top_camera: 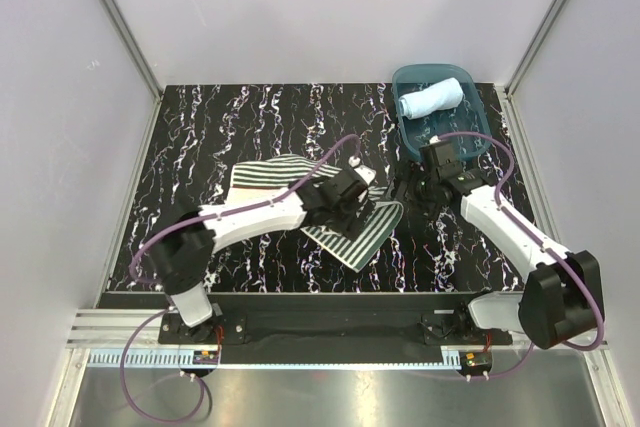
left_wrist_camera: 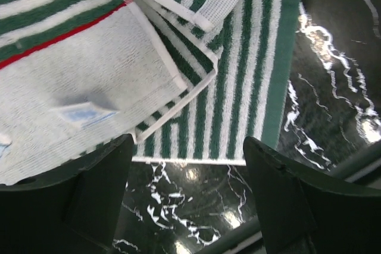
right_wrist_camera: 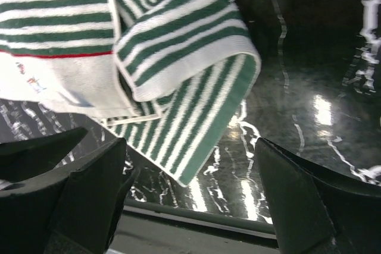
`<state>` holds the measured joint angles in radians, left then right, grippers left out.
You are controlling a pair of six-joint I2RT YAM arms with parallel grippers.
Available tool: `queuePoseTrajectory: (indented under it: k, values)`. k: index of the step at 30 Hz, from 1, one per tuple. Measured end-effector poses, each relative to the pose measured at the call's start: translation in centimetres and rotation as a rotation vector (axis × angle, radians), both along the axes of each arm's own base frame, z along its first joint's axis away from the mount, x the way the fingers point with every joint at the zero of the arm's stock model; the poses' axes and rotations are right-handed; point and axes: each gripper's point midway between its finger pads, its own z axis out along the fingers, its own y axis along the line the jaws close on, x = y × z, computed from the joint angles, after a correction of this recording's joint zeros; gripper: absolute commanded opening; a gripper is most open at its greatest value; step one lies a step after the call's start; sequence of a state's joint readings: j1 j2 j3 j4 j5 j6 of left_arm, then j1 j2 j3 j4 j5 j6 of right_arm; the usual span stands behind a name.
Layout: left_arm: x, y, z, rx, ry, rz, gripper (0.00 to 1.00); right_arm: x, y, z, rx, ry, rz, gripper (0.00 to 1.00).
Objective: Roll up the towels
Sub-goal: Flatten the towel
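Top external view: green-and-white striped cloth towel [top_camera: 262, 175] spread at table centre, not rolled

From above: left arm [top_camera: 250, 217] stretched from its base at 7 o'clock toward centre, low and nearly level, wrist over the middle of the striped towel. Right arm [top_camera: 500, 217] folded in from its base at 5 o'clock, forearm slanting toward 11 o'clock, wrist beside the towel's 3 o'clock edge. Wrists near each other, no contact seen.

Shown from above only: light blue cloth towel [top_camera: 432, 97], rolled up, lying inside the translucent teal plastic tub [top_camera: 478, 125] at 1 o'clock on the black, white-veined marble-look tabletop [top_camera: 200, 137], well apart from the striped towel.

Shown by the left wrist camera only: left gripper [left_wrist_camera: 189, 141] spread wide, nothing between its dark fingers [left_wrist_camera: 95, 188], nothing held, cloth just beyond the tips. Also a thin red line [left_wrist_camera: 59, 37] bordering a plain white band with a small pale blue printed patch [left_wrist_camera: 83, 114].

Shown by the right wrist camera only: right gripper [right_wrist_camera: 190, 147] equally wide open and empty, tips short of a folded-over corner [right_wrist_camera: 178, 46].

Striped towel rumpled, layers doubled over one another, one corner curled back on itself, white hem along the edges.
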<state>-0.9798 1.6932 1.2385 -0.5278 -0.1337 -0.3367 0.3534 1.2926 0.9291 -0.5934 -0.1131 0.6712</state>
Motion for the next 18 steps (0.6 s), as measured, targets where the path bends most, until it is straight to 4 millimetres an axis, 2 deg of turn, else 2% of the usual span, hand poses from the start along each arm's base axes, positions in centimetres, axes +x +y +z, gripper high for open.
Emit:
queuePoseTrajectory:
  k: [4, 7, 12, 16, 18]
  values:
    - [0.7, -0.3, -2.8, 0.076, 0.012, 0.018, 0.76, -0.5, -1.1, 0.5, -0.038, -0.009, -0.025, 0.97]
    - [1.3, -0.2, -3.9, 0.116, 0.006, 0.036, 0.70, -0.8, -1.4, 1.6, -0.035, -0.044, -0.033, 0.97]
    - [3.0, -0.4, -4.2, 0.156, -0.042, 0.078, 0.62, -1.1, -1.7, 2.8, -0.026, -0.087, -0.040, 0.97]
    - [4.0, -0.3, -4.2, 0.188, -0.074, 0.104, 0.49, -1.3, -1.7, 2.6, -0.029, -0.081, -0.039, 0.97]
    - [4.5, -0.4, -4.4, 0.208, -0.087, 0.114, 0.45, -1.5, -1.8, 2.5, -0.032, -0.075, -0.039, 0.98]
